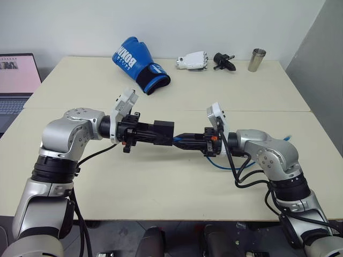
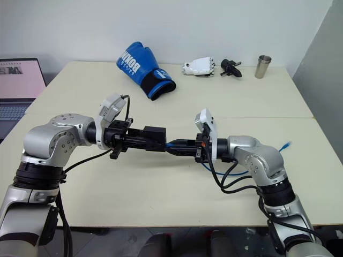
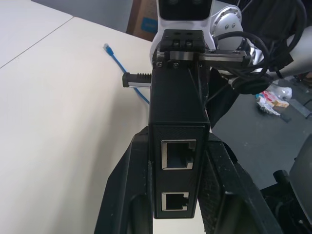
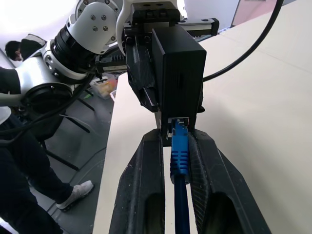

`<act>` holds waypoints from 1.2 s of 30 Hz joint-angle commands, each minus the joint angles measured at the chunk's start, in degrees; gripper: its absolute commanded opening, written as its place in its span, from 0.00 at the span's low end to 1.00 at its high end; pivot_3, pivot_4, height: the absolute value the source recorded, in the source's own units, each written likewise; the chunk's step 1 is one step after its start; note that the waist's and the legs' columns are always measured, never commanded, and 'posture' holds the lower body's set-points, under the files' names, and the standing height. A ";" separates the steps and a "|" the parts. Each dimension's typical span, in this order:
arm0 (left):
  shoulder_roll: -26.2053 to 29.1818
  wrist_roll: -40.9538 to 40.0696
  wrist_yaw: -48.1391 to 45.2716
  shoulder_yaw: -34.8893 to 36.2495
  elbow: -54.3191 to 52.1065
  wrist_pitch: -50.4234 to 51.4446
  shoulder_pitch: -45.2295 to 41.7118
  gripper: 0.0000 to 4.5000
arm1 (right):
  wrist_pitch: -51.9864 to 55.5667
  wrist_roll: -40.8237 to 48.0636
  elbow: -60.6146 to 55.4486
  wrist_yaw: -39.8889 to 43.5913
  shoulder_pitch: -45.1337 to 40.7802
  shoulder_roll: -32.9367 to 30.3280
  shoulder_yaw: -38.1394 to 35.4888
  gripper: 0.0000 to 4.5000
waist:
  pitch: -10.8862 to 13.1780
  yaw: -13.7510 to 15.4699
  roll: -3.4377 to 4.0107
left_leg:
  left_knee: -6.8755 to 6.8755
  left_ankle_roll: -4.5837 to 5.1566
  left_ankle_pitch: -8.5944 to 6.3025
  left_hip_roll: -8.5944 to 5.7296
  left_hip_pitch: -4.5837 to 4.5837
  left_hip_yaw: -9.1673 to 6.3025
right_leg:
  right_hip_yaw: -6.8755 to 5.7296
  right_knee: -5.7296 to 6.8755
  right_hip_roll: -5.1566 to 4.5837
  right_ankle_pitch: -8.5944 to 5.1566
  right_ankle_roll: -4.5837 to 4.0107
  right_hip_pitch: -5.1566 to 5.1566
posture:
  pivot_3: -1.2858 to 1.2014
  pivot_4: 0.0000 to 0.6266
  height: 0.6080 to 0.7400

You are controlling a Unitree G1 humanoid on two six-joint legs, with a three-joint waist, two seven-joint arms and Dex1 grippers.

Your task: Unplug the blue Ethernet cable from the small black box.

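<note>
Blue Ethernet cable (image 4: 179,156) is plugged into the near face of the small black box (image 1: 162,132), its boot and plug seated in the port. Both are held in the air above the cream table (image 1: 161,182), over its front half. Left gripper (image 3: 178,170) is clamped on the small black box, one black finger on each side; two more ports on the opposite face stand unoccupied. Right gripper (image 4: 175,146) faces the box from the other side, its two fingers closed against the sides of the cable's boot just behind the plug. From the boot the cable runs back under the right arm and lies on the table, its free plug resting near the table's right edge. At the table's far edge lie a blue boxing glove (image 1: 138,65), a white hand model (image 1: 193,60), a black gadget (image 1: 223,61) and a metal cup (image 1: 256,59). A laptop (image 1: 16,80) stands beyond the table's left edge.
</note>
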 commanded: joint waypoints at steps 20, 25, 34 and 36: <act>2.47 0.95 -3.49 -0.71 -3.08 -0.38 0.62 0.17 | 5.16 3.42 -1.99 4.84 -1.97 -2.69 -1.04 0.01 | 0.00 0.00 0.00 | 0.00 0.00 0.00 0.00 -0.01 0.00 | 0.01 0.00 0.00 0.00 0.00 -0.01 | 0.52 0.24 1.00; 4.50 2.08 -2.72 1.07 -1.68 -1.94 0.50 0.17 | 3.05 0.04 0.45 6.71 0.65 -6.90 -0.81 0.01 | 0.00 0.00 0.00 | 0.00 0.00 0.00 0.00 -0.01 0.00 | 0.00 -0.01 0.00 0.00 0.00 -0.01 | 0.52 0.24 1.00; 5.34 3.85 3.04 4.76 1.55 -4.58 2.63 0.17 | -13.98 -13.10 17.67 -3.62 -1.36 -4.94 -3.96 0.01 | 0.00 -0.26 0.00 | 0.00 0.00 0.00 0.01 0.00 0.02 | 0.02 -0.01 0.02 0.00 0.01 -0.02 | 0.52 0.24 1.00; 3.95 3.89 5.94 5.80 1.98 -4.94 3.11 0.17 | -20.13 -17.39 24.46 -8.39 -4.84 -2.07 -4.60 0.01 | 0.01 -0.51 0.01 | 0.00 0.00 0.00 0.03 0.02 0.05 | 0.06 0.04 0.03 0.00 0.01 -0.05 | 0.52 0.24 1.00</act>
